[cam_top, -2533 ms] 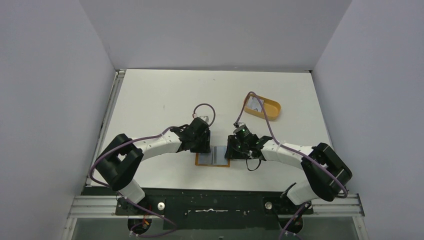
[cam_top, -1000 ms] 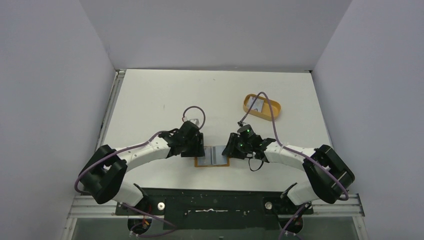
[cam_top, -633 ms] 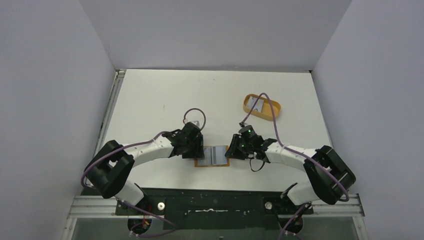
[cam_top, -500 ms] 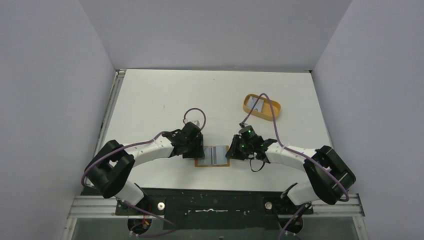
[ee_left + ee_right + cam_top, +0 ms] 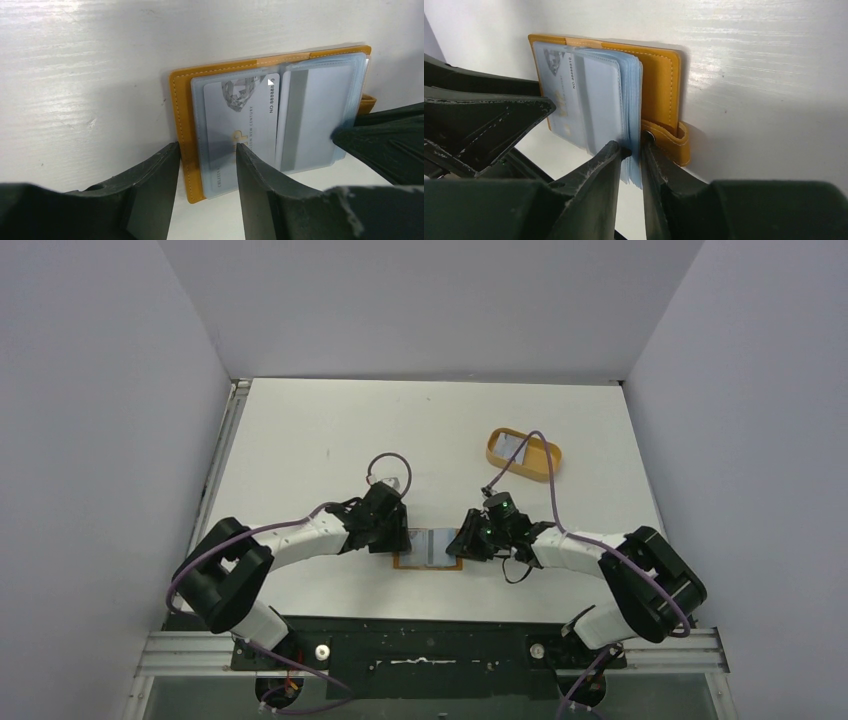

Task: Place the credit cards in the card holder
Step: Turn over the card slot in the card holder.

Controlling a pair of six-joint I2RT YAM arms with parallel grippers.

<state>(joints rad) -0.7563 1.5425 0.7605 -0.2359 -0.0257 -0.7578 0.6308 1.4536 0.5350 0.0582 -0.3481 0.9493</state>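
**Top external view:** a white table [image 5: 330, 430] is seen from above. An orange-tan card holder [image 5: 428, 548] lies open and flat close to the near edge, about midway across. The left gripper [image 5: 397, 538] is set at its left side and the right gripper [image 5: 463, 544] at its right side. Well apart, toward the far right, an orange oval tray [image 5: 545, 462] is seen with a pale card [image 5: 512, 444] lying in it.

**Left wrist view:** the card holder [image 5: 179, 120] is shown open, with clear sleeves facing up. A credit card [image 5: 245, 125] printed with a number is held in one sleeve, and a second card [image 5: 315, 115] with a grey stripe in the sleeve beside it. The left gripper [image 5: 205, 165] is spread. The holder's orange border lies between its fingers [image 5: 150, 185], one tip outside the border and the other over the sleeve, and nothing is pinched. A dark finger of the right gripper [image 5: 385, 145] is seen at the opposite edge.

**Right wrist view:** the right gripper [image 5: 633, 152] is clenched on the card holder [image 5: 661, 85] — the loose edge of its stacked sleeves is squeezed between the tips, just beside the snap tab [image 5: 674, 137]. The numbered credit card [image 5: 560, 95] is visible in the top sleeve, with the left gripper [image 5: 499, 107] at that side.
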